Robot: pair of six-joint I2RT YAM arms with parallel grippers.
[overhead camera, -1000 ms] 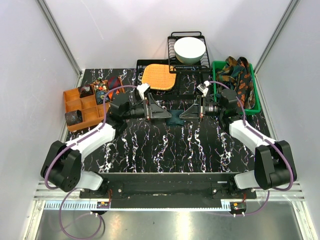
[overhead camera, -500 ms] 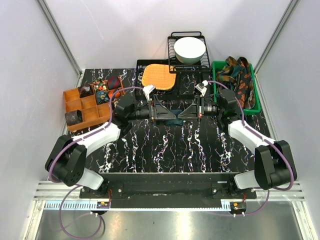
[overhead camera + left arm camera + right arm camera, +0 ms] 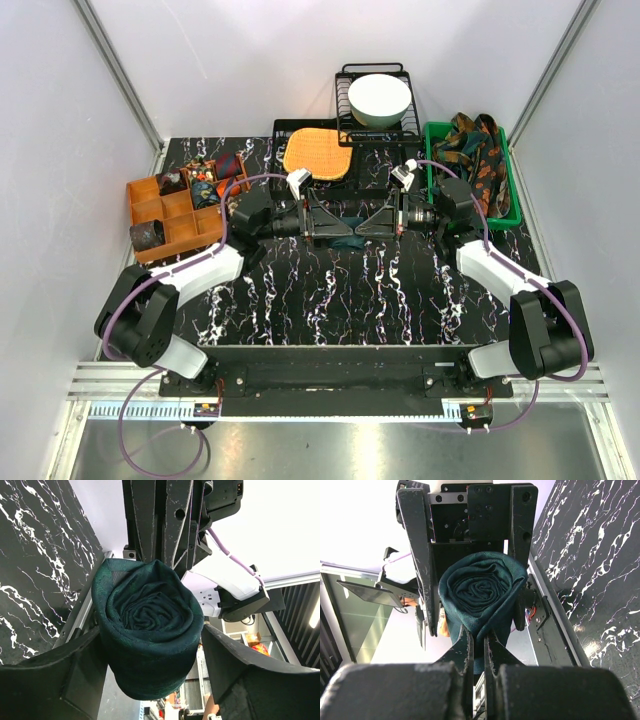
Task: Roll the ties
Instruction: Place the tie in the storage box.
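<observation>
— Fingers, from above?
— Left gripper (image 3: 338,226) and right gripper (image 3: 362,228) meet tip to tip on the rolled teal tie (image 3: 349,239), mid-table; orange mat (image 3: 318,152) at eleven o'clock, green bin (image 3: 514,190) at two.
— Left wrist?
— Fingers (image 3: 55,680) apart, flanking the coil at nine and three.
— Right wrist?
— Fingers (image 3: 461,656) clamped on its six o'clock edge.

I see the tie (image 3: 150,630) as matt, dark teal cloth with a fine weave. The table (image 3: 330,290) looks glossy, like black marble with white veins. The mat (image 3: 318,153) is coarsely woven. The bowl (image 3: 378,98) looks smooth and white. The rack (image 3: 375,68) is thin black wire. The bin (image 3: 500,222) seems smooth green plastic.
</observation>
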